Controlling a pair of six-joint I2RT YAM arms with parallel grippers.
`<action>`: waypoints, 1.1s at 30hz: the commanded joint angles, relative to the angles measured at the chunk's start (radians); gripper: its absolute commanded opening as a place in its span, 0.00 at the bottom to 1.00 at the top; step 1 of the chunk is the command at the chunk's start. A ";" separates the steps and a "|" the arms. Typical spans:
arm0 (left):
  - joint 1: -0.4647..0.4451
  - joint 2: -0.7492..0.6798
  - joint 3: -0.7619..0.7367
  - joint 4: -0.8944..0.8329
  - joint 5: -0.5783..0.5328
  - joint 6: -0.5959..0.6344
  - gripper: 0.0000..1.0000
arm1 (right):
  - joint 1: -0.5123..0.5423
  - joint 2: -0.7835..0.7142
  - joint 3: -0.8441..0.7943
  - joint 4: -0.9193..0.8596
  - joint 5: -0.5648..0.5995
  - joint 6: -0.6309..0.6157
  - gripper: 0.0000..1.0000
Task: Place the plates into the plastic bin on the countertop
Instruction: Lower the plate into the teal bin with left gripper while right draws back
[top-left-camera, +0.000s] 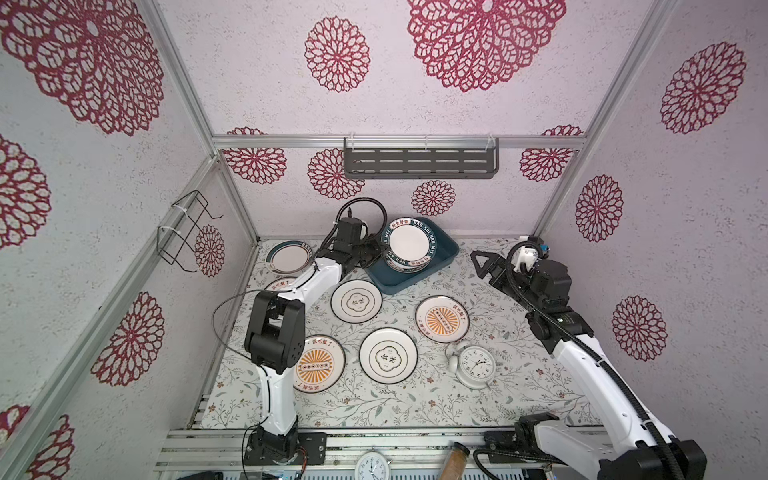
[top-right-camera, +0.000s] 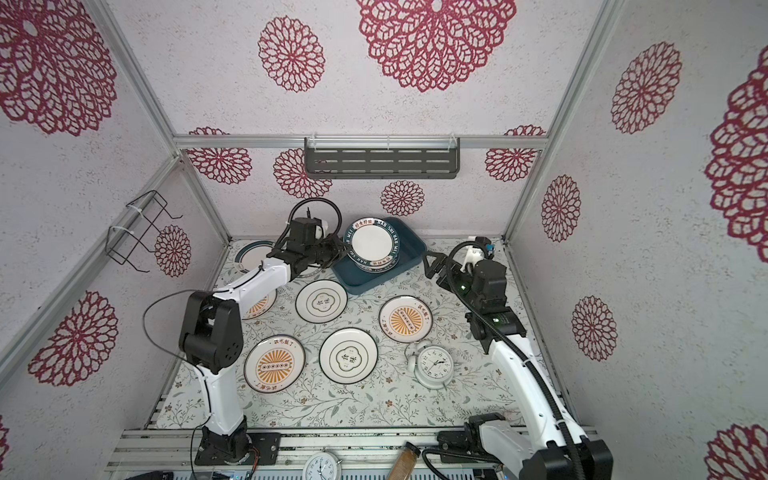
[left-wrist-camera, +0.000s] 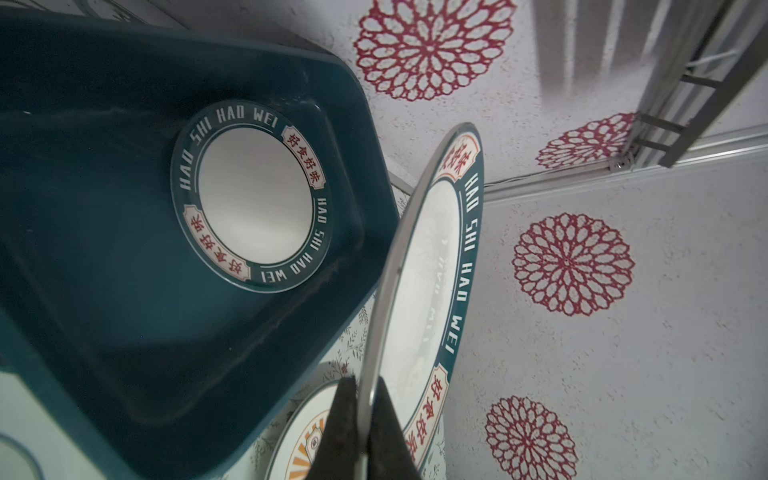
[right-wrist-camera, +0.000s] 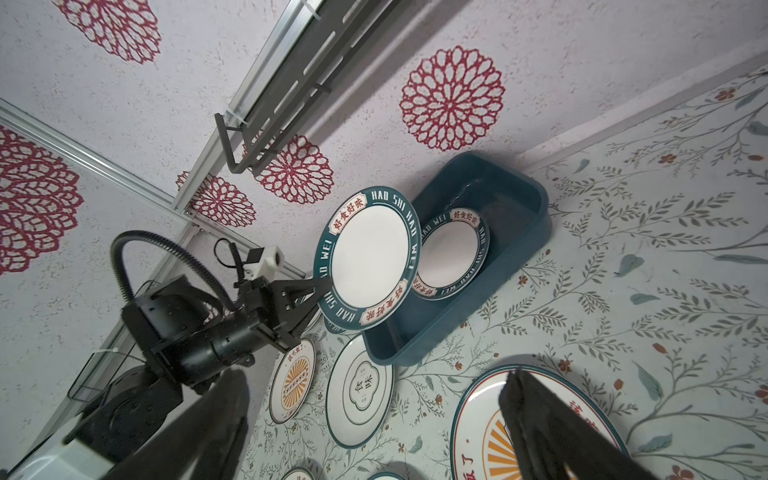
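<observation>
We saw the left gripper (left-wrist-camera: 365, 399) shut tight on the rim of a teal-rimmed plate (top-left-camera: 409, 244). It pinched that plate at its left edge, so the plate reached out rightward from the jaws. The plate hung tilted, not flat, above the left half of the plastic bin (top-left-camera: 446, 249), which sat at the far middle of the countertop (top-left-camera: 519, 374) with its long axis running from near-left to far-right.

Directly beneath the held plate lay a second teal-rimmed plate (left-wrist-camera: 255, 195), flat on the bin's floor; the far-right part of the floor was bare. We judged that a straight descent would stack one plate on the other, with the bin's left wall close under the gripper.

The right gripper (top-left-camera: 484, 268) stood wide open and held nothing, just right of the bin, with an orange sunburst plate (top-left-camera: 442, 319) lying nearer and slightly left of it on the countertop. The left arm was plainly the one at the bin. Other plates remained on the countertop, among them two quatrefoil plates (top-left-camera: 356, 306) (top-left-camera: 388, 360).
</observation>
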 joint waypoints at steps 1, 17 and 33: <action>0.012 0.093 0.084 -0.003 -0.003 -0.024 0.07 | -0.001 -0.054 -0.008 -0.020 0.056 -0.020 0.99; 0.037 0.391 0.329 0.042 -0.009 -0.125 0.08 | -0.001 -0.098 -0.064 -0.032 0.115 0.043 0.99; 0.024 0.484 0.505 -0.134 -0.040 -0.051 0.12 | -0.001 -0.049 -0.059 -0.005 0.111 0.049 0.99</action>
